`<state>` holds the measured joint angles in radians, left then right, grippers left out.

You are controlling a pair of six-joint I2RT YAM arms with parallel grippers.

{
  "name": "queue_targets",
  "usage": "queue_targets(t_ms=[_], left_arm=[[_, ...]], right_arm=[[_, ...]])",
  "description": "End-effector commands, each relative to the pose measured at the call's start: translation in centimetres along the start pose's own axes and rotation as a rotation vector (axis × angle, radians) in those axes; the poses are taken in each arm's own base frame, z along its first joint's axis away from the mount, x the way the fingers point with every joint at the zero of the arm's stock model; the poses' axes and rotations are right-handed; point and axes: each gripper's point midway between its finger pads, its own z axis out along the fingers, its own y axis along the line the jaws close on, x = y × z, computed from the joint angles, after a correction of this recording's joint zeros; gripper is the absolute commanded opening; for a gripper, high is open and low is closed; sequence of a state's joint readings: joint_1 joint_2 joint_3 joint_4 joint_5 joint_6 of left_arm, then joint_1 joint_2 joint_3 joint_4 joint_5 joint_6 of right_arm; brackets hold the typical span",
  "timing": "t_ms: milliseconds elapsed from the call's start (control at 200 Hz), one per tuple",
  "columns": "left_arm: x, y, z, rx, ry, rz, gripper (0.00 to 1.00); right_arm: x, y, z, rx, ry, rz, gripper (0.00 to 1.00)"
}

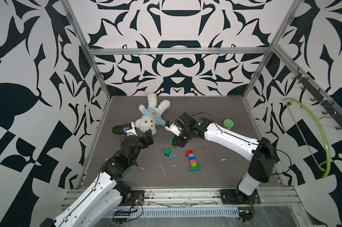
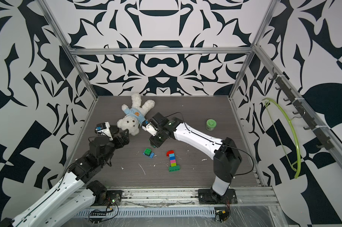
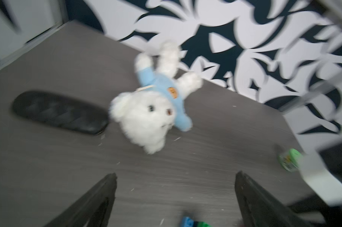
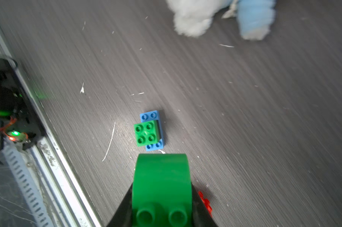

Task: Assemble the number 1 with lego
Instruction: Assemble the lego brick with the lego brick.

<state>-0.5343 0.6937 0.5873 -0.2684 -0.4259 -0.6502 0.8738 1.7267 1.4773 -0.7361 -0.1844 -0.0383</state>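
Right claw (image 1: 176,145) clamped on dark green round-topped plastic brick (image 4: 162,176), above counter (image 1: 146,176) near multicoloured brick column with red cap (image 1: 192,160). Left claw (image 3: 176,176) spread wide, empty, near white plush bear (image 1: 146,123). Risk: pushing brick on shoves unbraced column, splits joints; left claw snags plush.

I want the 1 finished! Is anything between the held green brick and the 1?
Nothing visible. Only bare table lies between the green brick in the right gripper and the lego 1; the green-and-blue bricks sit off to one side.
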Motion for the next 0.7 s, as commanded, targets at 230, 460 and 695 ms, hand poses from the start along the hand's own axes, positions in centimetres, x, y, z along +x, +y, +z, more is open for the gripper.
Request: queue_targets(t_ms=[230,460,695], left_arm=[[6.6,6.2,0.9,-0.171,0.391,-0.355,1.00],[7.0,6.4,1.2,-0.172,0.389,-0.388,1.00],[7.5,6.6,1.3,-0.173,0.395,-0.401,1.00]], right_arm=[[-2.6,2.3,2.4,0.056,-0.007,-0.145,0.14],[-2.6,3.0,3.5,0.055,-0.002,-0.145,0.14],[-2.2,3.2,4.3,0.042,0.018,-0.150,0.14]])
